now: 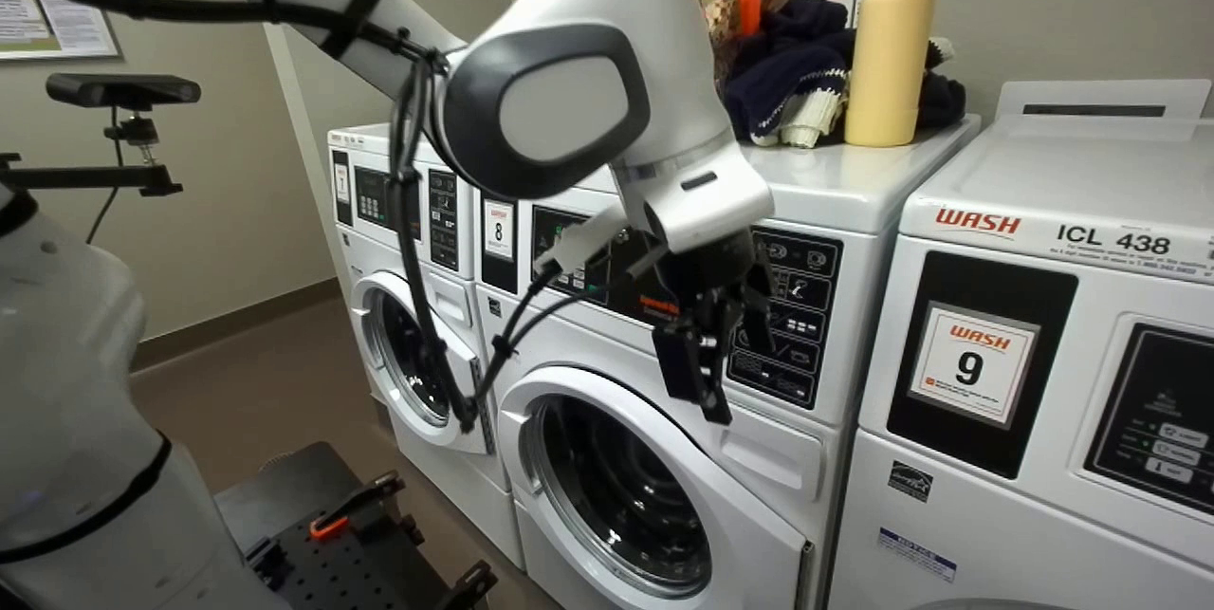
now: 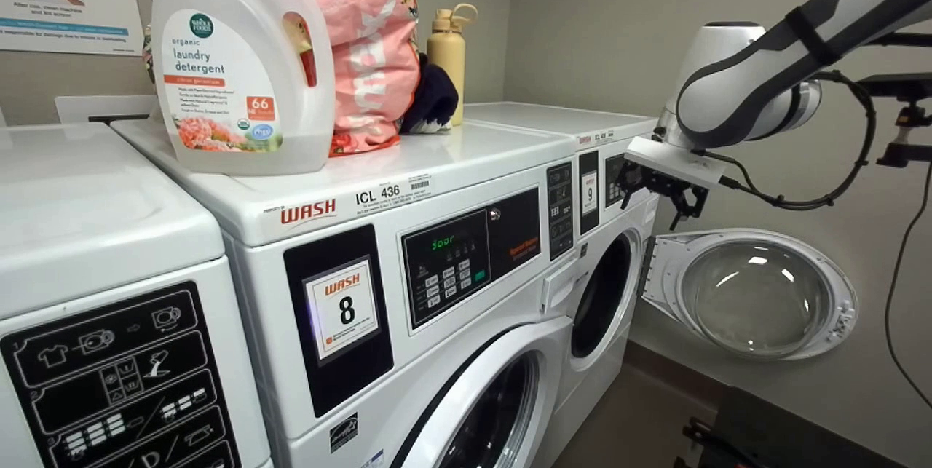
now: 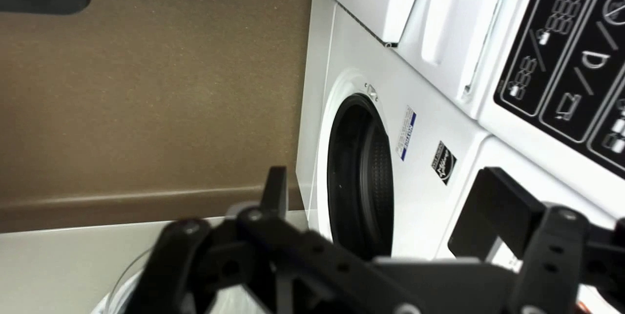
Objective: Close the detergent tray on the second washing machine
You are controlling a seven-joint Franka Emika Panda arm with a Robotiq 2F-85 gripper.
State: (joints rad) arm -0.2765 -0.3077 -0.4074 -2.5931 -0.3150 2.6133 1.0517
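The second washing machine, with the 8 card, shows in both exterior views. Its detergent tray is a white recessed front below the black panel in both exterior views. One exterior view shows its side edge, so it seems to stand slightly out. In the wrist view the tray is at upper right, outside the fingers. My gripper is open and empty, in front of the machine's right end, apart from the tray. It also shows in the other views.
Machine 9 stands beside, its porthole door swung open. A laundry detergent jug, bag and yellow bottle stand on machine 8. Machine 8's porthole door bulges below the tray. A black cart stands in front.
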